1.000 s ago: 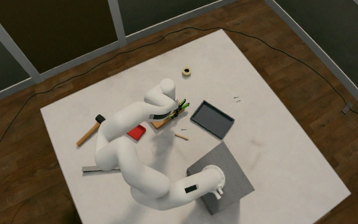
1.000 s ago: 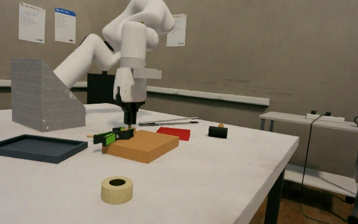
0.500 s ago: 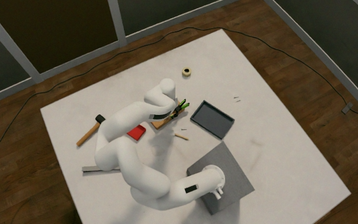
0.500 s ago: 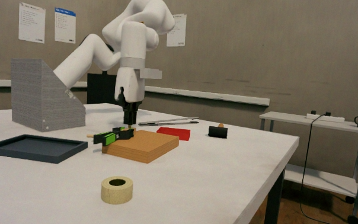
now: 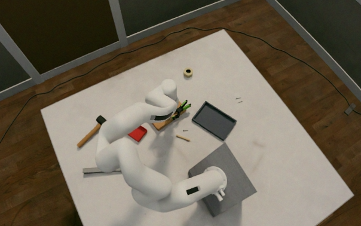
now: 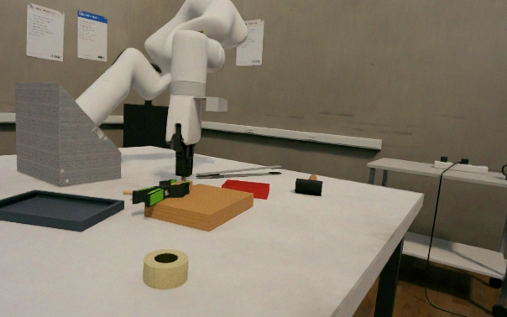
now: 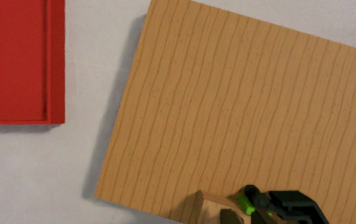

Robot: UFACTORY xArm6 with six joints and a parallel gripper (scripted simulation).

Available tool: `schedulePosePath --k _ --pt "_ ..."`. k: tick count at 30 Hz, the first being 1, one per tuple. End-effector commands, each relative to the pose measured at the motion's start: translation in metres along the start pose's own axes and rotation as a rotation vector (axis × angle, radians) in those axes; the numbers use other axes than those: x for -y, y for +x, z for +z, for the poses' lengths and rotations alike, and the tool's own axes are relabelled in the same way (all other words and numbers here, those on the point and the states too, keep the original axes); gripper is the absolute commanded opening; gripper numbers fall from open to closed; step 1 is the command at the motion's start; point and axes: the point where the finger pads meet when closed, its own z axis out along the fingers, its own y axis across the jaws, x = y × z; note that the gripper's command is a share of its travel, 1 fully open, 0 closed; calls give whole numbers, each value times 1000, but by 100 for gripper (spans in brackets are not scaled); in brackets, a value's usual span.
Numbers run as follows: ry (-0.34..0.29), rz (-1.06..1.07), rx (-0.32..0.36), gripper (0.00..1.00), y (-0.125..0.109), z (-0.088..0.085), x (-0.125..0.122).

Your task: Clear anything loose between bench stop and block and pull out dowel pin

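Note:
The wooden bench board (image 6: 201,205) lies mid-table and fills the wrist view (image 7: 235,115). The green and black spring clamp (image 6: 159,193) sits at the board's corner, also showing in the overhead view (image 5: 183,107) and the wrist view (image 7: 280,205). The small wooden block (image 7: 210,210) lies at that corner beside the clamp's jaws. My gripper (image 6: 184,169) points straight down over the block and is shut on the dowel pin, which the fingers mostly hide. The bench stop is hidden behind the arm and clamp.
A loose wooden stick (image 5: 183,137) and a nail (image 5: 185,130) lie on the table near the board. A red tray (image 6: 246,188), dark tray (image 6: 59,208), tape roll (image 6: 165,268), hammer (image 5: 89,133), metal ruler (image 5: 95,170) and the grey robot base (image 5: 222,176) surround it.

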Motion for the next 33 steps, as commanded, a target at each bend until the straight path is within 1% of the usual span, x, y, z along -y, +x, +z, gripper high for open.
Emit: schedulePosePath --k 1,6,8,21,25,33 --pt "-2 -87 -5 0 1 -1 -1" --pt "-3 -182 -5 0 1 -1 -1" --pt "-3 -182 -5 0 1 -1 -1" --pt "-3 -425 -5 0 1 -2 -1" --pt "-3 -396 -5 0 1 -2 -1" --pt "-3 -251 -5 0 1 -2 -1"
